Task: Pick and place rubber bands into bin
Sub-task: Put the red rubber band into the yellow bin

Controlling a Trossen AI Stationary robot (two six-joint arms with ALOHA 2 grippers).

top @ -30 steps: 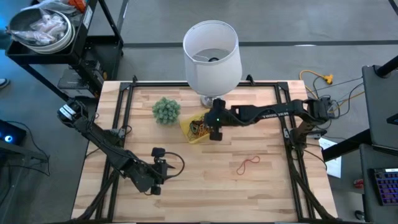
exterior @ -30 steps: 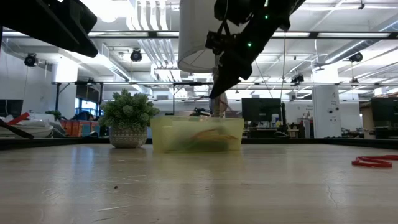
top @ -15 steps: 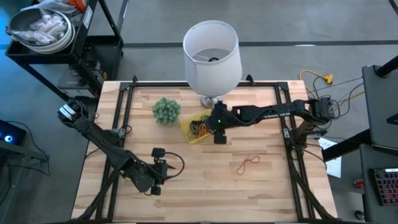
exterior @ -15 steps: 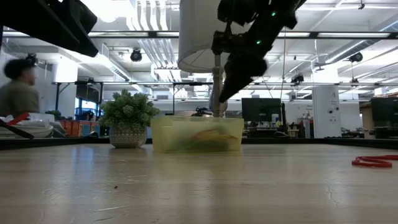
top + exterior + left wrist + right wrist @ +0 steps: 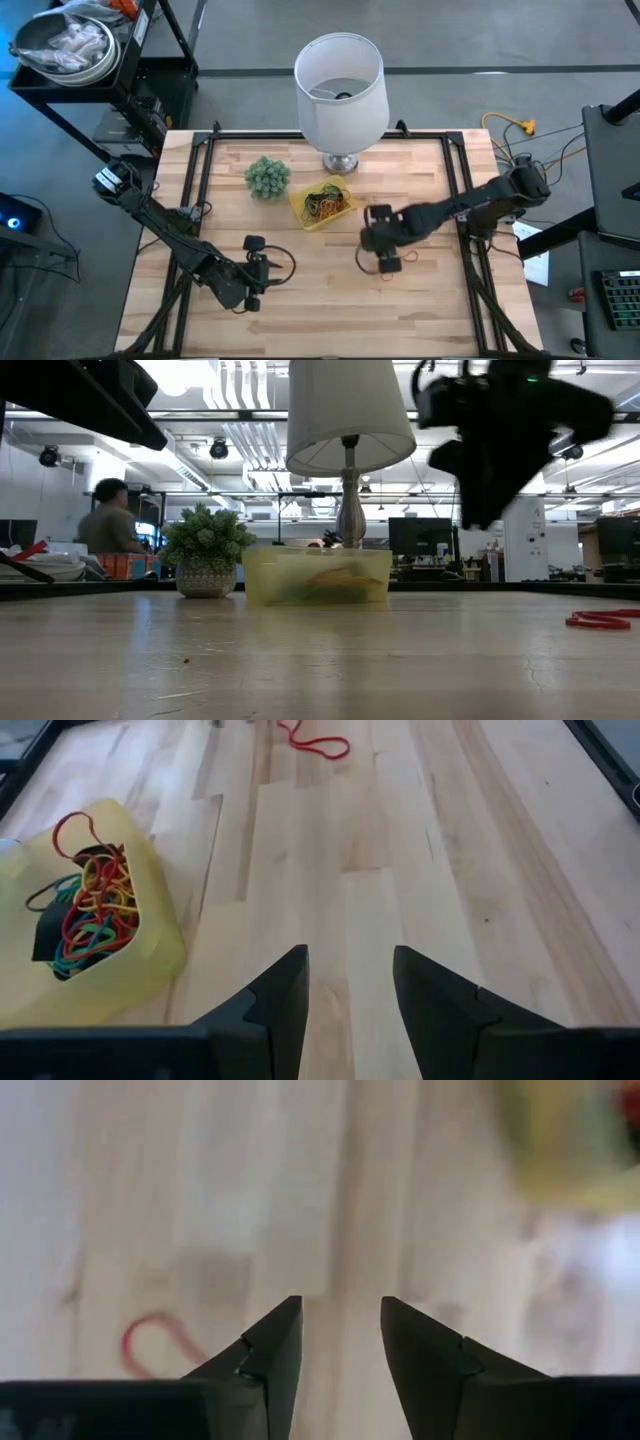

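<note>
The bin [image 5: 320,203], a small yellow tray, sits in front of the lamp and holds a tangle of coloured rubber bands [image 5: 88,915]. It also shows in the low view [image 5: 315,575]. One red rubber band [image 5: 408,258] lies loose on the wood to the near right of the bin [image 5: 600,620] [image 5: 150,1345]. My right gripper [image 5: 385,262] hangs open above the table, over that band's left end [image 5: 340,1340]. My left gripper [image 5: 255,272] waits open near the table's front left, with nothing between its fingers [image 5: 350,990].
A white lamp [image 5: 340,90] stands at the far edge behind the bin. A fuzzy green ball plant [image 5: 267,177] is to the bin's left. A person [image 5: 110,515] shows in the room beyond the table. Bare wood lies along the near side.
My right gripper has left the spot over the bin and swung toward the table's near edge and right, ending above the loose red rubber band. The bin and the red band have stayed where they were.
</note>
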